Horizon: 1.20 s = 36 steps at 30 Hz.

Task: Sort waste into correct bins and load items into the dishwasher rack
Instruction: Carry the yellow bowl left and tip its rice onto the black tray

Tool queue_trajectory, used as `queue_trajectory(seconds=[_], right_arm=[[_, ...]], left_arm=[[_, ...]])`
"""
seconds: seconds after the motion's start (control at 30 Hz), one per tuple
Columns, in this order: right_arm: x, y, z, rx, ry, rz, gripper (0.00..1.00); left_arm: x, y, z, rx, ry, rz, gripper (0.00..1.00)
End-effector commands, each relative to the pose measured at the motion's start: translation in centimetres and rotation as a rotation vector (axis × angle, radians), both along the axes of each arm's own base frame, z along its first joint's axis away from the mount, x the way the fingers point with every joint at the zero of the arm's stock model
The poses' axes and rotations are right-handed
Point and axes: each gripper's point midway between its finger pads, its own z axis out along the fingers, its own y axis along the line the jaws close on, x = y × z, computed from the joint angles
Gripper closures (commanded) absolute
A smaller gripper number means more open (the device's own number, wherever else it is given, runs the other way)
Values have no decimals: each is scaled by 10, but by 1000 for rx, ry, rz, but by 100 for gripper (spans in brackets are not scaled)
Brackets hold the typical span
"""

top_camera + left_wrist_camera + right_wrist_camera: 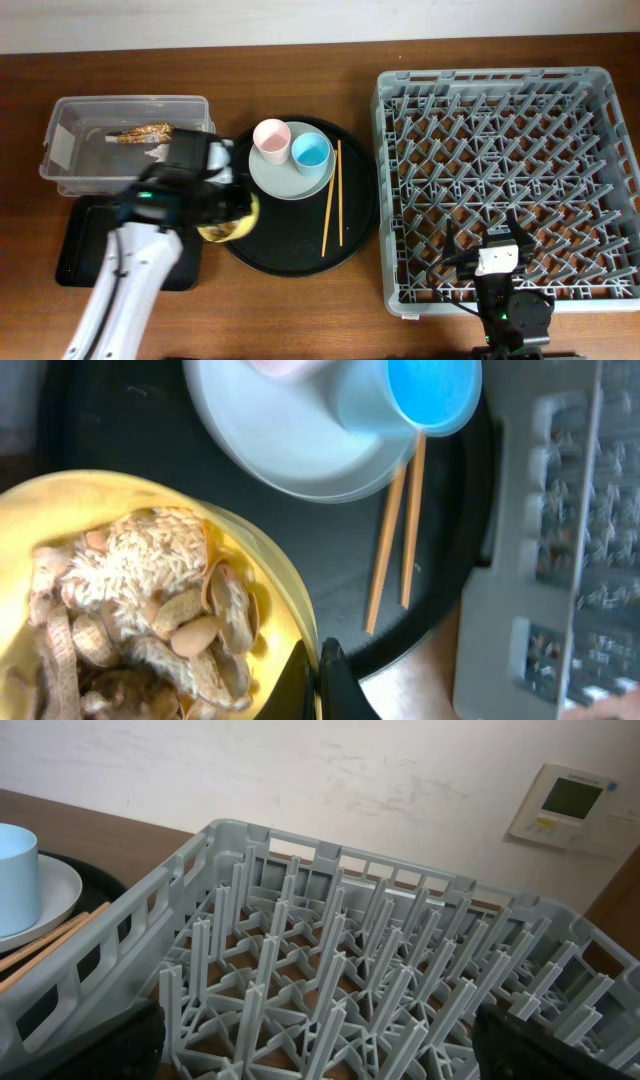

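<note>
Left jaws pinch the rim of the bowl (60,510), full of scraps (150,590); right jaws stand wide at the rack's (240,832) edge.

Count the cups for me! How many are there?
2. A pink cup and a blue cup stand side by side on the grey plate on the round black tray. The left tool grips a yellow bowl, not a cup. None looks hidden.

yellow bowl (245,218): mostly hidden under left arm (135,255) | pink cup (285,366): cut by top edge, blurred
</note>
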Motion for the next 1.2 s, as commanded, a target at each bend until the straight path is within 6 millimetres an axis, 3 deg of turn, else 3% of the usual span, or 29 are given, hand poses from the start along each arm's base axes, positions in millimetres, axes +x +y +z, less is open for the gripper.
queue_trajectory(seconds=[0.0,0.1,0.17,0.27,0.43,0.5,0.6,0.8,0.93,1.07,1.17], right_arm=[[0,2,-3,-7,5,8,2],[0,2,-3,-7,5,8,2],[0,2,-3,-7,5,8,2],[0,2,-3,-7,5,8,1],[0,2,-3,-7,5,8,2],[0,2,-3,-7,5,8,2],[0,2,-3,-7,5,8,2],[0,2,-3,-7,5,8,2],[0,2,-3,-7,5,8,2],[0,2,-3,-7,5,8,2],[0,2,-3,-7,5,8,2]], left_arm=[[1,42,22,-140,-52,7,100],[-7,93,27,-238,-75,111,100],[-12,113,24,-287,-99,165,100],[-18,139,15,-380,-139,261,100],[-21,166,18,-565,-298,353,100],[-22,183,5,-583,-310,407,100],[-17,192,-5,-678,-313,425,100],[-1,198,-6,-1080,-377,402,100],[-3,205,-11,-1092,-372,435,100],[-12,226,-10,-1123,-369,531,100],[-14,225,-10,-1124,-371,535,100]])
